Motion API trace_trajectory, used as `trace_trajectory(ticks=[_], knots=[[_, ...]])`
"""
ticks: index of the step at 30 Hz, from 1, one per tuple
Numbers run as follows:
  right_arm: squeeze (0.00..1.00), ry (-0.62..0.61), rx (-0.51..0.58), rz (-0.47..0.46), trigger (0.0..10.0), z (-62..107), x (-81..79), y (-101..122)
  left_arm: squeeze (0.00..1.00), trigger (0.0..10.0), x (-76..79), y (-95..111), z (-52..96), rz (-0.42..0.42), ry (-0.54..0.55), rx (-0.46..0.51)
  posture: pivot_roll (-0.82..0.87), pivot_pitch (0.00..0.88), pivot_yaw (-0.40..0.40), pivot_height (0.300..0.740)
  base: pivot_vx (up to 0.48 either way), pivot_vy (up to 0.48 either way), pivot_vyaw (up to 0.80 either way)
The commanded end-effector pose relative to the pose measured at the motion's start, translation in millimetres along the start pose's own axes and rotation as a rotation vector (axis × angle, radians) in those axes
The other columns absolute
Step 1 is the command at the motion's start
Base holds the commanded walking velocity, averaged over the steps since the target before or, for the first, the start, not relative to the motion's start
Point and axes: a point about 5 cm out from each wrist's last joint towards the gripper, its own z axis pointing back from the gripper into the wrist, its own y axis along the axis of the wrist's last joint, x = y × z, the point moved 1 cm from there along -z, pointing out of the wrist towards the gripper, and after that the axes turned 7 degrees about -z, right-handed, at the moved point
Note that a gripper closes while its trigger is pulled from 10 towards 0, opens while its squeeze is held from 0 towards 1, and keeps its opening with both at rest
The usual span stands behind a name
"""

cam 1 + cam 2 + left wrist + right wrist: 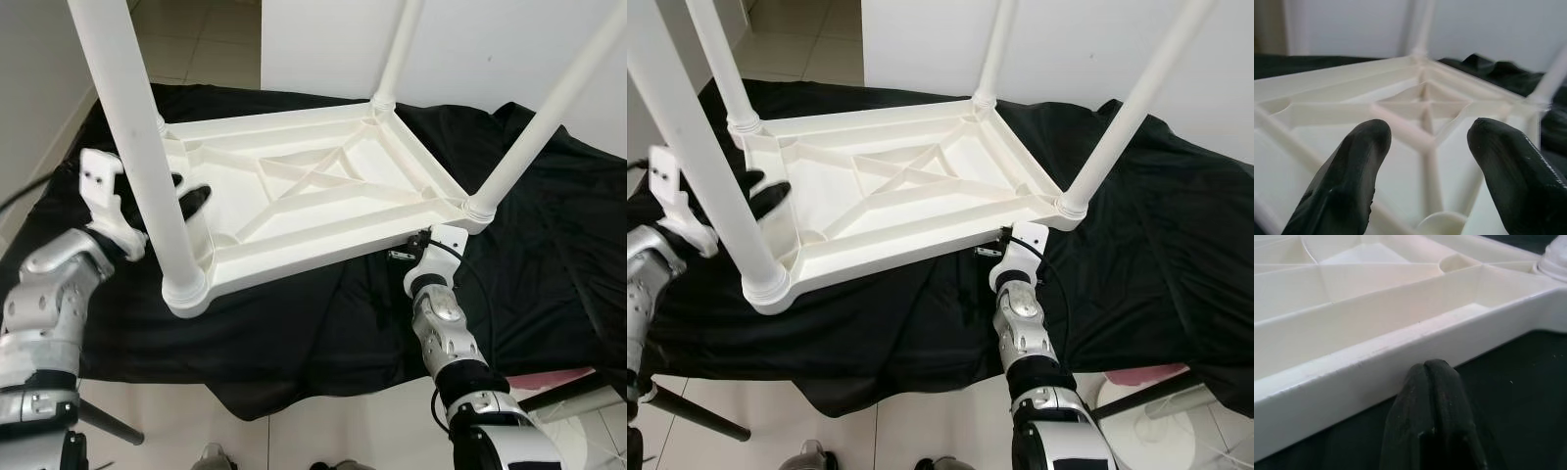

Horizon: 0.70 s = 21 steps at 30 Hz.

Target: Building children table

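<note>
**Upturned tabletop, both grippers at its frame**

Right gripper (1432, 369): fingers pressed together, tips against the near rim. Left gripper (1427, 147): spread wide at the left corner, holding nothing. White ribbed plastic children's table (313, 186) lies inverted on black cloth (549, 225), round legs (137, 147) upward.

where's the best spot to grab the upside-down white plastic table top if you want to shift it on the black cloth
Probably the upright side rim of the upside-down white plastic table top, taken from the near edge between its two near legs. That rim is a thin straight wall with open pockets behind it, so one finger can go inside and one outside. The right end effector, shut, sits against it; the left end effector is open over the ribs.
</note>
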Motion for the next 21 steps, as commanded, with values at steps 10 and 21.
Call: trace_trajectory(ticks=[10,21], knots=[[0.00,0.127,-0.065,-0.012,10.0,-25.6,-18.9,19.0,0.00,10.0,54.7,-7.4,-8.7,0.104,-0.166,0.061,0.11,0.106,-0.119,0.740,0.000,0.000,0.00],[0.00,0.190,-0.092,0.001,10.0,-35.6,-35.8,29.0,0.00,10.0,88.5,-4.1,-16.8,0.206,-0.095,0.120,0.10,0.105,-0.112,0.740,0.000,0.000,0.00]])
